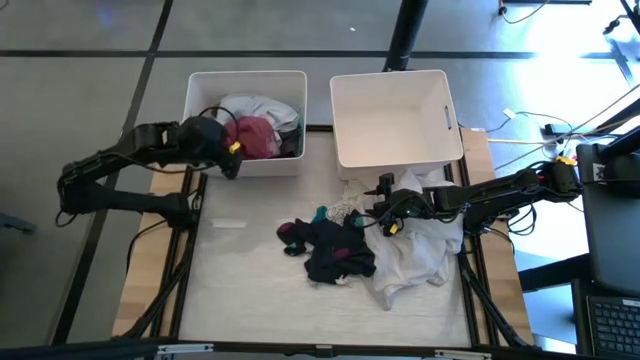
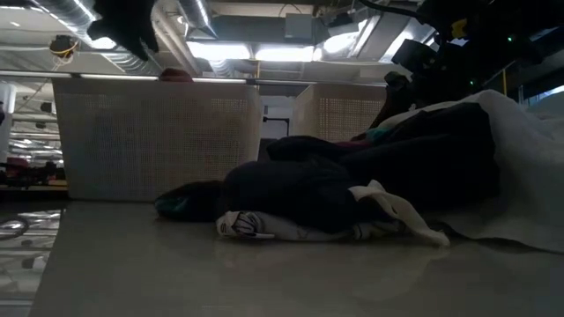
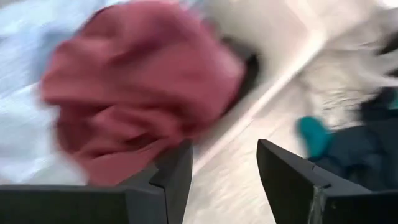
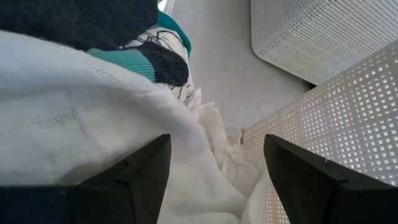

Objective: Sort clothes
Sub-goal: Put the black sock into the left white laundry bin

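Observation:
The clothes lie partly in a pile on the table: a dark garment (image 1: pixel 335 250) (image 2: pixel 352 185), a white garment (image 1: pixel 415 255) (image 4: pixel 74 81) and a teal piece (image 1: pixel 320 213). A maroon garment (image 1: pixel 255 135) (image 3: pixel 137 81) lies in the left white bin (image 1: pixel 245 75), on top of white and dark cloth. My left gripper (image 1: pixel 232 158) (image 3: pixel 224 149) hovers open over that bin's near left corner, with nothing between its fingers. My right gripper (image 1: pixel 385 215) (image 4: pixel 217 140) stands open low over the pile's far right part, the white garment under its fingers. My right gripper's open fingers (image 4: pixel 143 168) stand close over the white garment's folds (image 4: pixel 205 155), slanting down from the table's right. I cannot tell whether they touch the cloth.
The right white bin (image 1: pixel 395 120) stands empty at the far edge, its perforated wall (image 4: pixel 336 124) close beside my right gripper. Bare tabletop lies to the left of and in front of the pile (image 1: pixel 240 280). Cables and equipment sit off the table's right side (image 1: pixel 600 170).

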